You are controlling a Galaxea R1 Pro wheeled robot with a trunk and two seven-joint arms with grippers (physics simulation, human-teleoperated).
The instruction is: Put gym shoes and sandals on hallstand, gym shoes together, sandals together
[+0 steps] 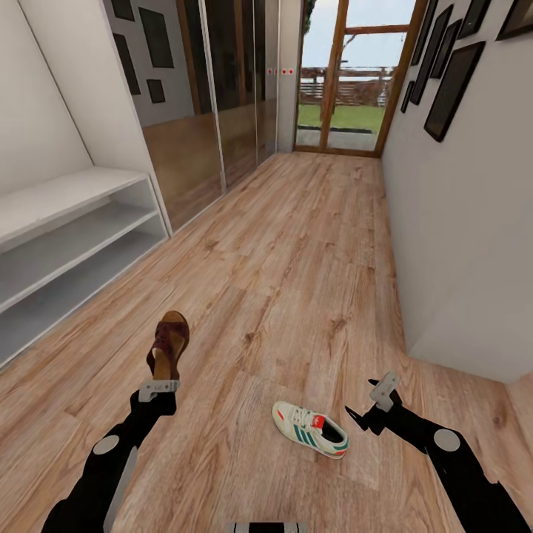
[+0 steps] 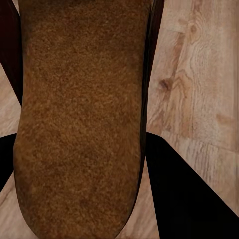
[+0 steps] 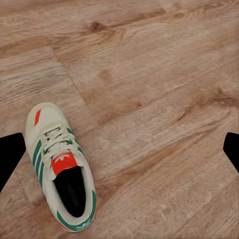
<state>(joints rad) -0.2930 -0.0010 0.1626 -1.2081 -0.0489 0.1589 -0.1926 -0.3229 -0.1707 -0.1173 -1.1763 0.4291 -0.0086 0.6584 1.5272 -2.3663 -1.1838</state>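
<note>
My left claw (image 1: 158,388) is clamped on one sandal (image 1: 169,343) held above the floor (image 1: 296,281), right claw (image 1: 370,409) wide open and empty near a sneaker (image 1: 309,429), shoe rack (image 1: 66,237) bare.

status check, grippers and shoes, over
Left gripper shut on dark brown leather sandal, lifted. Right gripper open, empty. Cream-white green-striped gym shoe on wood-plank floor. Pale-grey hallstand unobstructed.
</note>
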